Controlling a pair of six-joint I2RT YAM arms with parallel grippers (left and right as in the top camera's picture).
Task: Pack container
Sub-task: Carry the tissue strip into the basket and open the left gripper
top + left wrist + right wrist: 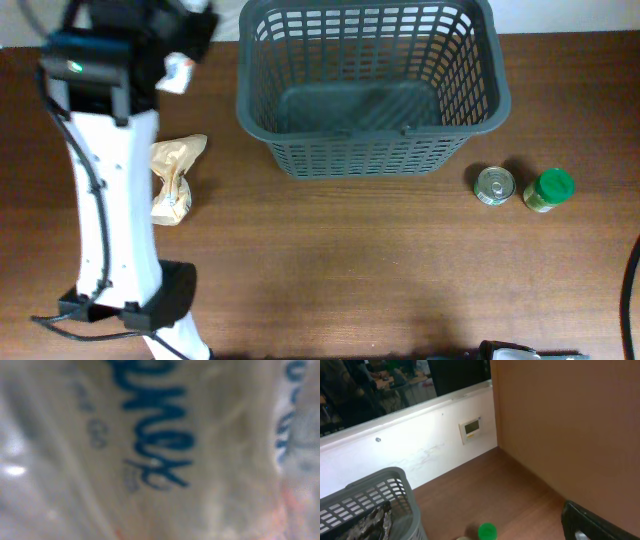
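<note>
The dark grey lattice basket (365, 160) stands at the back middle of the table; its corner also shows in the right wrist view (395, 485). My left gripper (172, 45) is at the back left, left of the basket, with a white packet (178, 72) with red print at its tip. That packet (160, 450), whitish with blue lettering, fills the left wrist view and hides the fingers. Of my right gripper only a dark part (582, 522) shows, low at the front right.
A silver tin can (494, 185) and a green-lidded jar (548, 190) stand right of the basket's front; the jar also shows in the right wrist view (487, 531). A crumpled brown bag (172, 180) lies by the left arm. Something dark and silvery (370, 520) shows at the lower left of the right wrist view.
</note>
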